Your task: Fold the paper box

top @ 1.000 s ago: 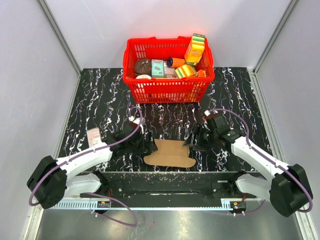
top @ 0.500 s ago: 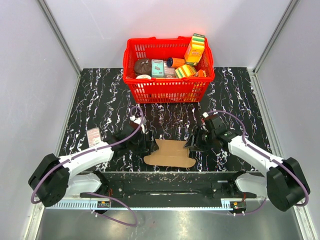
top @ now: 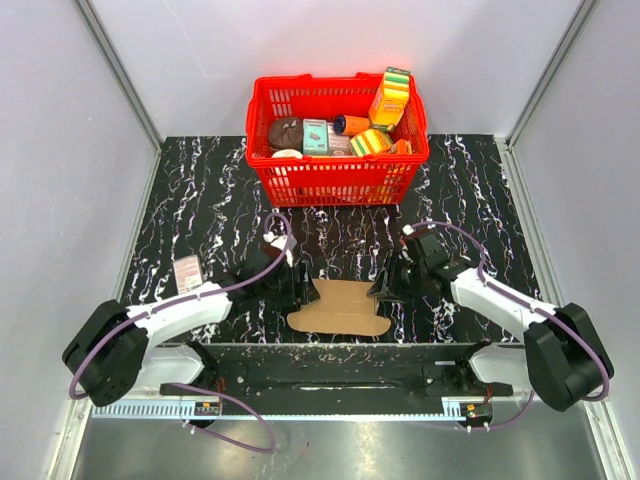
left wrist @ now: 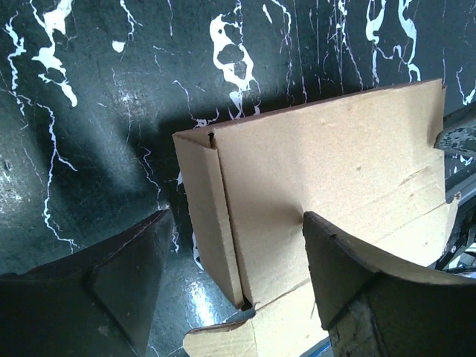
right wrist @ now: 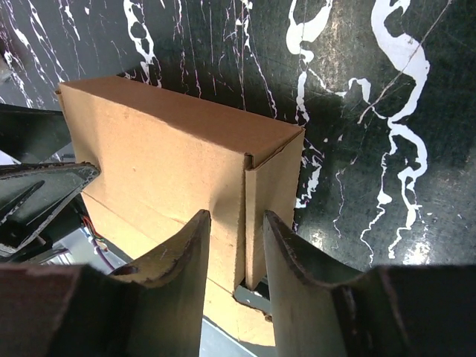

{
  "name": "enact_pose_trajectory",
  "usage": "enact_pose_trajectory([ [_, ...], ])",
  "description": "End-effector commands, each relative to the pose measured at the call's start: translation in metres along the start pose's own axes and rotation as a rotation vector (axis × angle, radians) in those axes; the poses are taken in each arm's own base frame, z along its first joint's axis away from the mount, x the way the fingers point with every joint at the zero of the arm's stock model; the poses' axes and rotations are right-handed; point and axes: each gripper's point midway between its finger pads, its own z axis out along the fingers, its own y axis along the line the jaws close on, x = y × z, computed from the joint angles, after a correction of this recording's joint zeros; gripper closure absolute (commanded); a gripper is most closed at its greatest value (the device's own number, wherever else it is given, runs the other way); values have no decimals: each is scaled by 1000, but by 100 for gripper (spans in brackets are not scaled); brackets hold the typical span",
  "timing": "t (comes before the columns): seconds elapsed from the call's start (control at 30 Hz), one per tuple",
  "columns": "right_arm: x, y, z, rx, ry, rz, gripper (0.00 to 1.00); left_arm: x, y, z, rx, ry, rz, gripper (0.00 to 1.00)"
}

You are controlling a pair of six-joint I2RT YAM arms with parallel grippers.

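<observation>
Your paper box (top: 340,308) lies low on the black marbled table (top: 200,200), near its front edge and between the two arms, well clear of the red basket (top: 262,110) at the back. Your left gripper (top: 303,291) sits at the box's left end with its jaws spread wide. In the left wrist view the two dark fingers (left wrist: 141,275) straddle that end of the cardboard (left wrist: 335,163): one stands off the box over bare table, and the other sits over the top face beside the creased end flap. You cannot tell from here whether that second finger rests on the cardboard, but nothing is clamped. Your right gripper (top: 384,288) is at the box's right end with its jaws much narrower, about a quarter open. In the right wrist view the fingers (right wrist: 178,275) frame the corner of the box (right wrist: 163,149), where the end panel's edge runs down into the gap between them. Daylight shows on both sides of that edge, so the jaws are not pinching it.
</observation>
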Motion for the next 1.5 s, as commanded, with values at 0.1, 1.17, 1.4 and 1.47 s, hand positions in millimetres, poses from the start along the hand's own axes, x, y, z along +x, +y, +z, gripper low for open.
enact_pose_trajectory([
  [0.1, -14, 19, 2, -50, -27, -39, 60, -15, -14, 5, 47, -45, 3, 25],
  [1.17, -53, 32, 13, -14, -88, -156, 37, -66, -6, 21, -22, -91, 20, 14],
  [1.4, -46, 31, 5, -28, -91, -162, 37, -68, -8, 7, -15, -109, 26, 9],
  [1.47, -43, 29, -1, -24, -101, -162, 37, -63, -1, 2, -37, -104, 31, 8],
])
